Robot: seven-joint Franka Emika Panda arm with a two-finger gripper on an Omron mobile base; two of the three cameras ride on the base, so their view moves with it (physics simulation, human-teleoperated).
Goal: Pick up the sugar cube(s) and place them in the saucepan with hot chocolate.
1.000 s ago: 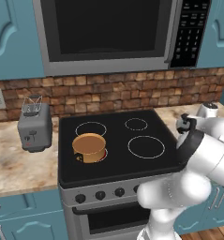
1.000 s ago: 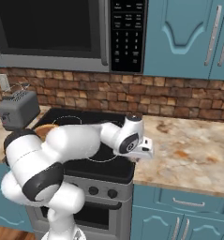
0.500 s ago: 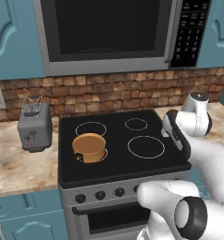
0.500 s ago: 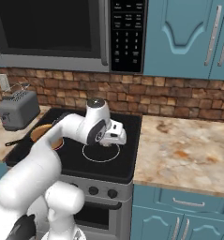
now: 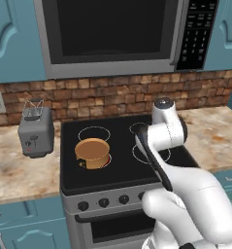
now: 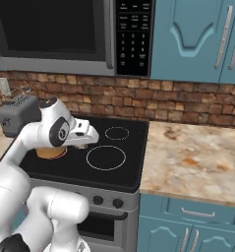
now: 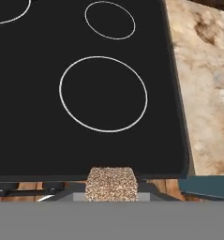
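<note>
Gripper (image 6: 92,135), at centre left of the right base view, has swung further left over the stovetop (image 7: 48,140) than half a second ago; its fingertips are cut off at the bottom of the hand view, where a speckled sugar cube (image 7: 112,184) sits clamped between them. Microwave (image 6: 133,34) keypad labels at the top of that base view are too small to read. Saucepan (image 5: 92,153) of hot chocolate (image 5: 92,146) rests on the front left burner, left of centre in the left base view, half hidden by the arm in the right one.
</note>
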